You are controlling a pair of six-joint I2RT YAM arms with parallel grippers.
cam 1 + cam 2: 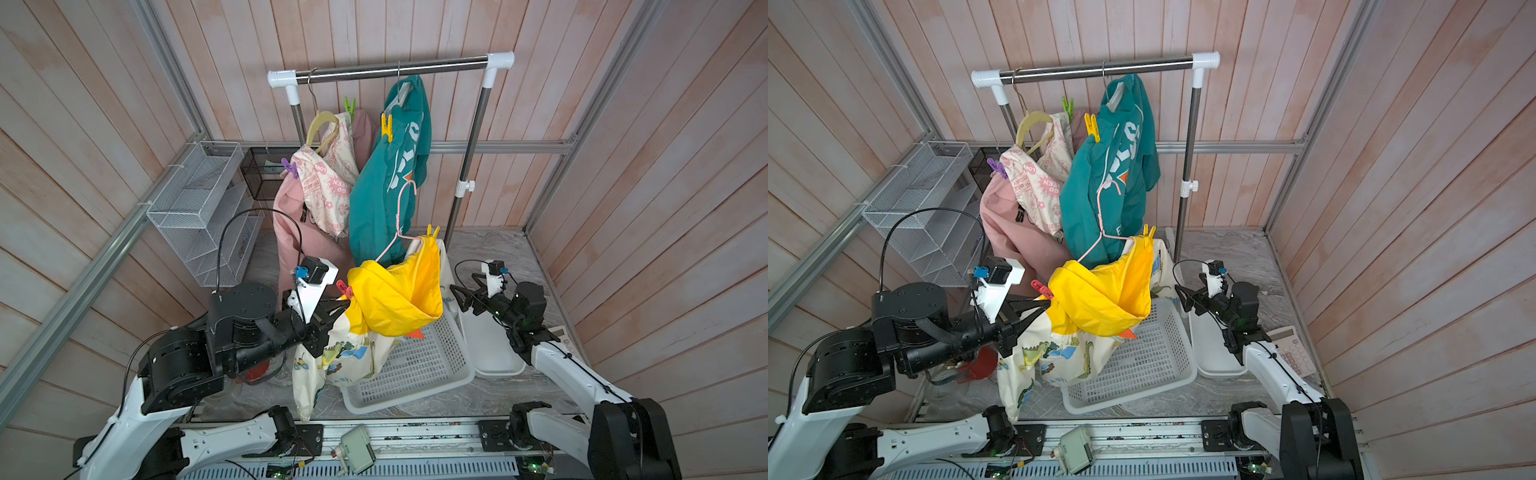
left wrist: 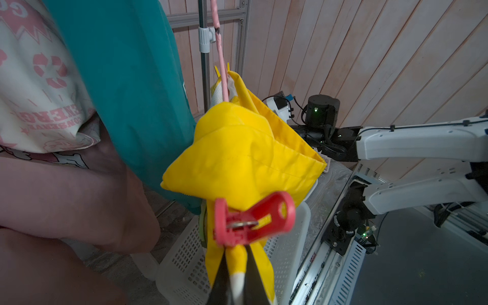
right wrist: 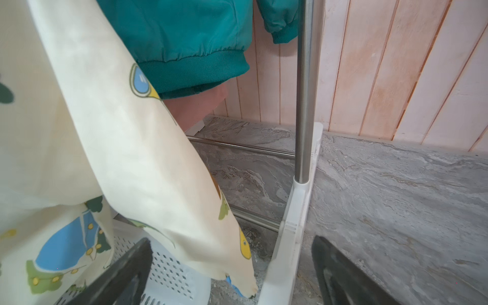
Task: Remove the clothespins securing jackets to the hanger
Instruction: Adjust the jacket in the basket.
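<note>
Two arms, same build.

Left arm [image 1: 124, 428]: white shell links between bulky black joints [image 1: 183, 370]. A round black cap [image 1: 245, 296] carries small screws. A thin black cable [image 1: 219, 262] loops to the wrist camera [image 1: 314, 268], a black block on a white bracket with a blue plug [image 1: 300, 272]. Left fingers [image 1: 334, 307] are black and taper to points.

Right arm [image 1: 573, 374]: white link with a black wire [image 2: 427, 125] held along it by black ties [image 2: 391, 128]. A green light [image 2: 316, 110] shows on a black joint. Right fingers [image 3: 124, 269] are black and wedge-shaped.
</note>
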